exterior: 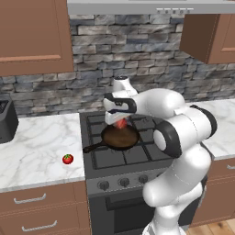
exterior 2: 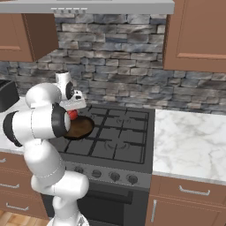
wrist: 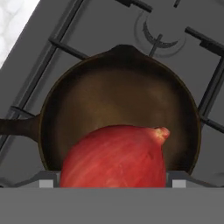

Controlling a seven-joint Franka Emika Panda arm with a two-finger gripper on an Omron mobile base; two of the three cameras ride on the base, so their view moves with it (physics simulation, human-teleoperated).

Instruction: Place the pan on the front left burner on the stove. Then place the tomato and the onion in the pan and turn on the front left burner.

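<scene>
The pan (exterior: 120, 137) (exterior 2: 79, 128) (wrist: 122, 100) rests on the front left burner (exterior: 102, 157) of the stove (exterior: 137, 176), its long handle pointing toward the left counter. My gripper (exterior: 120, 120) (exterior 2: 73, 111) (wrist: 113, 180) hovers just above the pan, shut on the onion (exterior: 121, 123) (exterior 2: 73, 114) (wrist: 116, 157), a dull orange-red ball over the pan's near half. The tomato (exterior: 68, 159), small and bright red with a green cap, lies on the marble counter left of the stove.
A row of knobs (exterior: 124, 182) (exterior 2: 114, 176) lines the stove front. A dark appliance (exterior: 7, 119) stands at the far left of the counter. Marble counter (exterior 2: 190, 141) extends right of the stove. Wall cabinets and a range hood hang overhead.
</scene>
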